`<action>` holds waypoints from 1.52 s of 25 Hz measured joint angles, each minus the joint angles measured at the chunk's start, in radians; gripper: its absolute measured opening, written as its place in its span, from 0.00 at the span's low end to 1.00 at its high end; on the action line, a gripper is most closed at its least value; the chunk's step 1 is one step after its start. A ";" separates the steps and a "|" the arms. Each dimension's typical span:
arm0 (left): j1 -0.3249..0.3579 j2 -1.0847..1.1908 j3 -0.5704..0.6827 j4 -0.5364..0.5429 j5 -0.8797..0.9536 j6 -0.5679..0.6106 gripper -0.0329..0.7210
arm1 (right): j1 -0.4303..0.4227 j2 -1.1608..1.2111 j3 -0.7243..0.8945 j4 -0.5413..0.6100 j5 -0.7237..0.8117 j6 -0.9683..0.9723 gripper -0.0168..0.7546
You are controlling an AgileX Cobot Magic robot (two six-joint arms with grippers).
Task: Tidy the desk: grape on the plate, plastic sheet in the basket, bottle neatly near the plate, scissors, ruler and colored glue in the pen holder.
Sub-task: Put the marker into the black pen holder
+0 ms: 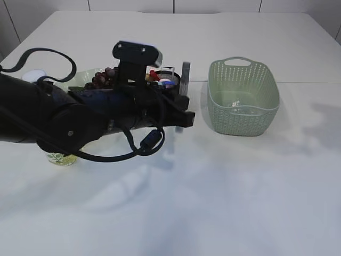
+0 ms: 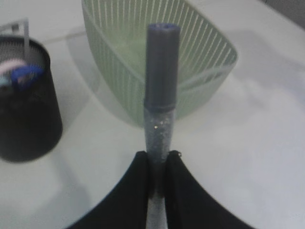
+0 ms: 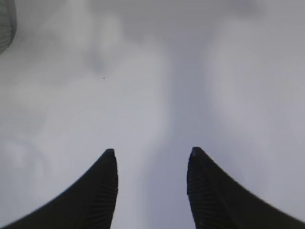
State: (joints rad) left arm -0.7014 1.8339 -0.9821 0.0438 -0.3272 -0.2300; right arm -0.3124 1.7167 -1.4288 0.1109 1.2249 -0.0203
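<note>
- A bottle (image 1: 61,158) stood at the near left, mostly hidden under the left arm (image 1: 64,120); only its yellowish base and white cap showed.
- Behind the arm, at the far left, lay the plate (image 1: 85,78) with the dark red grapes (image 1: 104,77) on it.
- The left arm reached across from the left, above the white table (image 1: 213,202).
- The left gripper (image 2: 157,164) was clamped on the glue (image 2: 161,90), a glittery tube with a dark blue-grey cap, gripped at its lower part.
- In the exterior view the glue (image 1: 185,80) stood upright, just right of the holder.
- The black mesh holder (image 2: 26,100) stood just right of the plate, with coloured items inside; which ones could not be told. A clear edge like a ruler (image 2: 23,27) rose from it.
- Right of the glue, apart from the holder, stood the green basket (image 1: 243,101), with something small and clear on its bottom (image 1: 234,105); whether it was the sheet could not be told.
- The right gripper (image 3: 151,164) hung over bare table with its fingers apart and nothing between them; a corner of the basket (image 3: 5,24) showed at the far left of its view.
</note>
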 joint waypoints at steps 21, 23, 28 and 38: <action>0.165 0.133 -0.412 0.004 -0.081 0.025 0.13 | 0.000 0.000 0.000 0.000 0.000 -0.005 0.52; 0.174 0.161 -0.449 0.006 -0.071 0.027 0.14 | 0.000 0.000 0.000 0.000 0.000 -0.005 0.52; 0.210 0.236 -0.523 0.006 -0.030 0.027 0.14 | 0.000 0.000 0.000 0.000 0.000 -0.006 0.52; 0.218 0.299 -0.547 0.006 0.003 0.027 0.15 | 0.000 0.000 0.000 0.000 0.000 -0.007 0.52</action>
State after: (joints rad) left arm -0.4829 2.1326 -1.5289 0.0496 -0.3247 -0.2032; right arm -0.3124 1.7167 -1.4288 0.1109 1.2249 -0.0277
